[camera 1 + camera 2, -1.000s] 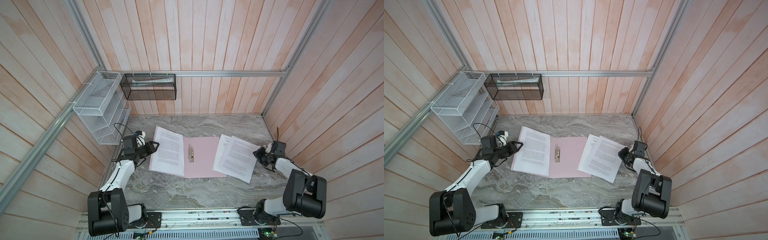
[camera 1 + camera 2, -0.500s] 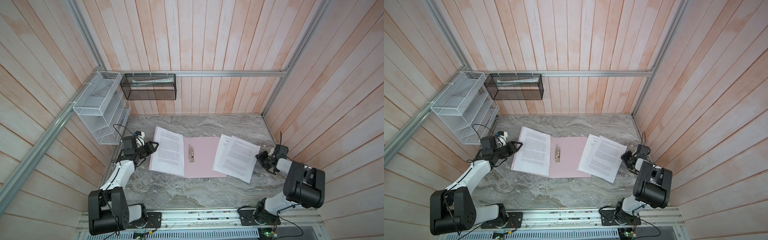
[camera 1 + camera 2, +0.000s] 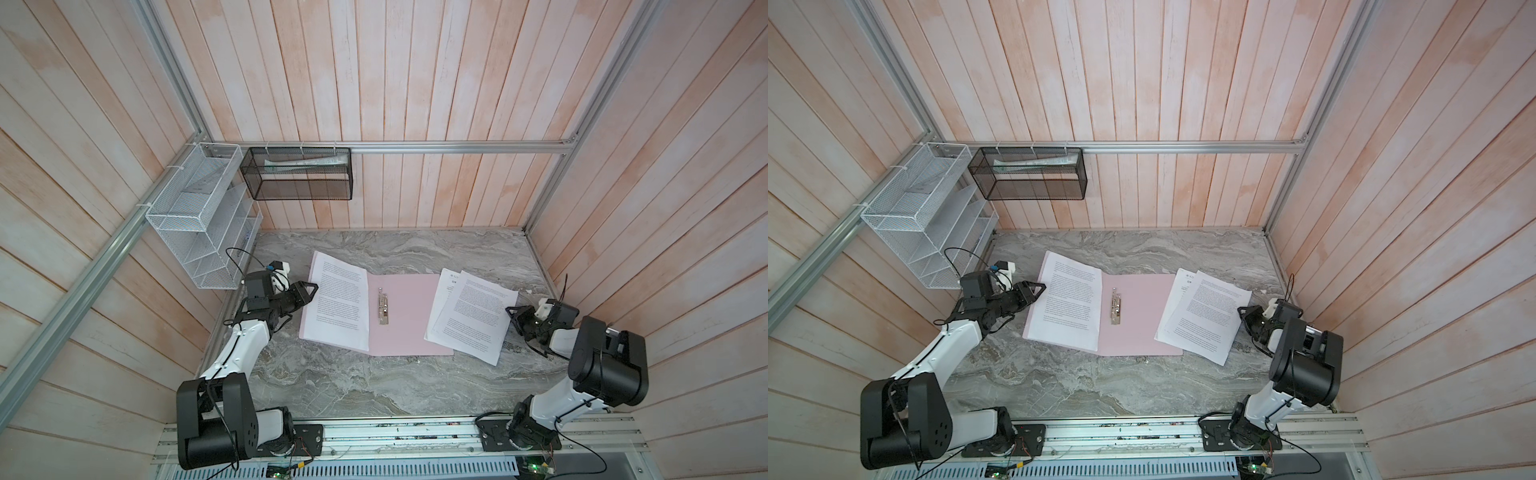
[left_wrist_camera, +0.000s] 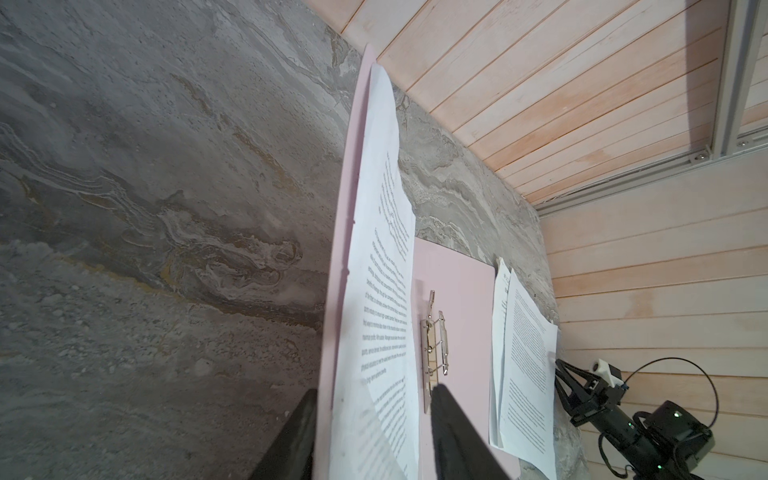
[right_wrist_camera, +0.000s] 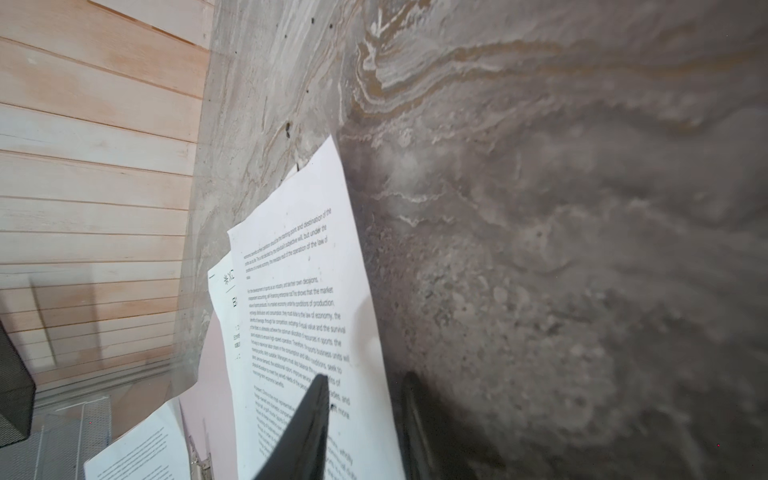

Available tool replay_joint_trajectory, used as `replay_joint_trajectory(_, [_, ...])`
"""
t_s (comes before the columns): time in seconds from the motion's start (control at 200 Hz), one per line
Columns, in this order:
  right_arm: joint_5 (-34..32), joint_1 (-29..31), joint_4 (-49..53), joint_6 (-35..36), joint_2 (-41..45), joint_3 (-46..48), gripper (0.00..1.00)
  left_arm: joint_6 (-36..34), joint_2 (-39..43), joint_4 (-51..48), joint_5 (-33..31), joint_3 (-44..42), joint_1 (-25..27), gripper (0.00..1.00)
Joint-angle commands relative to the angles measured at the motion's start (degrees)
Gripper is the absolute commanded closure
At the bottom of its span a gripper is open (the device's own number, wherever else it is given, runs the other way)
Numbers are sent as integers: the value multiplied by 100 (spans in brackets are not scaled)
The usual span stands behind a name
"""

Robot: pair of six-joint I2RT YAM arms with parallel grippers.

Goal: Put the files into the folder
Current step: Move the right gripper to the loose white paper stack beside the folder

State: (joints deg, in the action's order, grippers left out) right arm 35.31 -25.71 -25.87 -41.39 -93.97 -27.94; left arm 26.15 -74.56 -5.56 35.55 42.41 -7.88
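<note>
— Entry one: folder (image 3: 409,320), pink, lying open on table (image 3: 374,386); clip (image 3: 382,308) bare at the spine. Printed sheets lying on the left flap.
— Remaining files?
— Two overlapped sheets (image 3: 471,322): inner edges over the right flap, the rest on table.
— Tools?
— Noted: left pincer (image 3: 311,290) released, jaws astride the left flap's edge and its sheets. Also right pincer (image 3: 513,318) closing, jaws either side of the top sheet's outer edge.
— Step in hand?
— Probably taking that edge. Next: finish closing lightly on paper, slide inward onto pink card, keep both sheets together.
</note>
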Motion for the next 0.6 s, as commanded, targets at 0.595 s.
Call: replay_joint_trajectory(0.595, [702, -20, -93, -541, 916, 211, 100, -31, 65, -1, 22, -57, -22, 60])
